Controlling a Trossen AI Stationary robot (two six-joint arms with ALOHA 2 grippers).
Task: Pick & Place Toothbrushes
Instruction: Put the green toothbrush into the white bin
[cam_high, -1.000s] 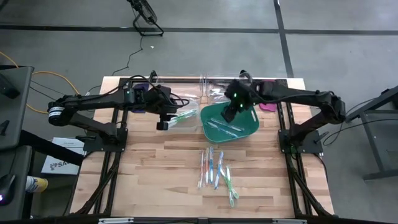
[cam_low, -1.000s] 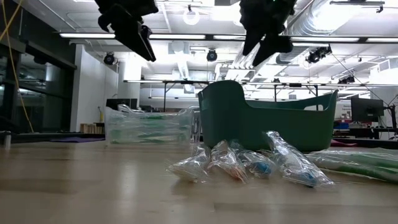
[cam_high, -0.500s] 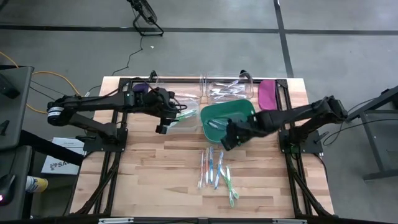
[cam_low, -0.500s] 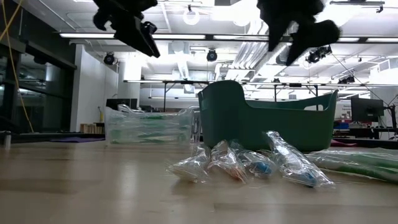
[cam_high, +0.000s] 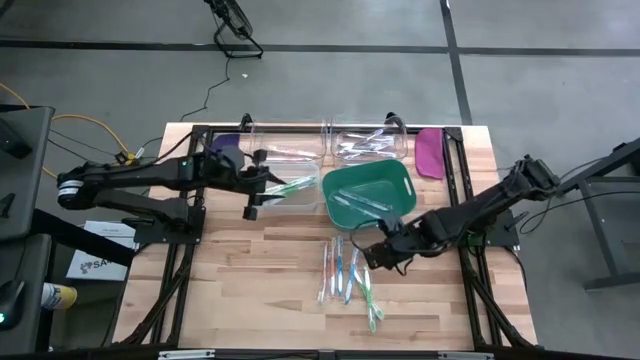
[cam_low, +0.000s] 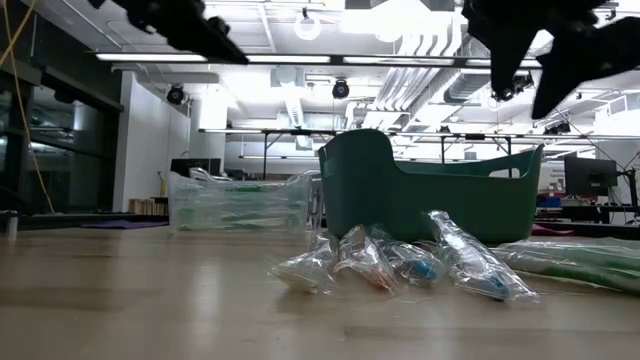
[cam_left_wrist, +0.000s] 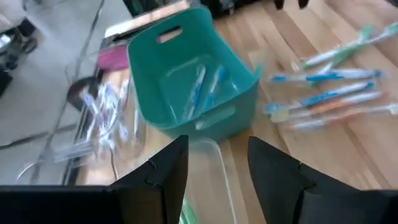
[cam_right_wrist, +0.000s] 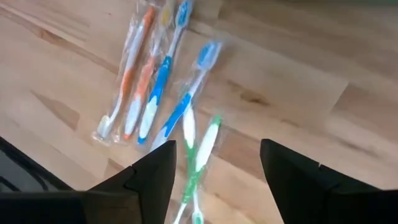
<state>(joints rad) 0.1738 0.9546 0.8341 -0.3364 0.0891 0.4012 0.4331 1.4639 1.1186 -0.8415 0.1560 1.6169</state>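
- The right pincer (cam_high: 362, 256) hangs over the table (cam_high: 250, 290) with its fingers (cam_right_wrist: 149, 174) apart and empty, just beside the wrapped toothbrushes (cam_high: 345, 275) lying loose on the wood.
- The green basket (cam_high: 395, 205) holds a few more toothbrushes.
- The left pincer (cam_high: 250, 205) hovers over a clear bin (cam_high: 290, 185), fingers apart, nothing between them.

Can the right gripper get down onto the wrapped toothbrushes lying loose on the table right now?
Probably yes. The right gripper hangs open and empty just beside the loose toothbrushes, nothing lies between them, and the green bin sits clear behind.
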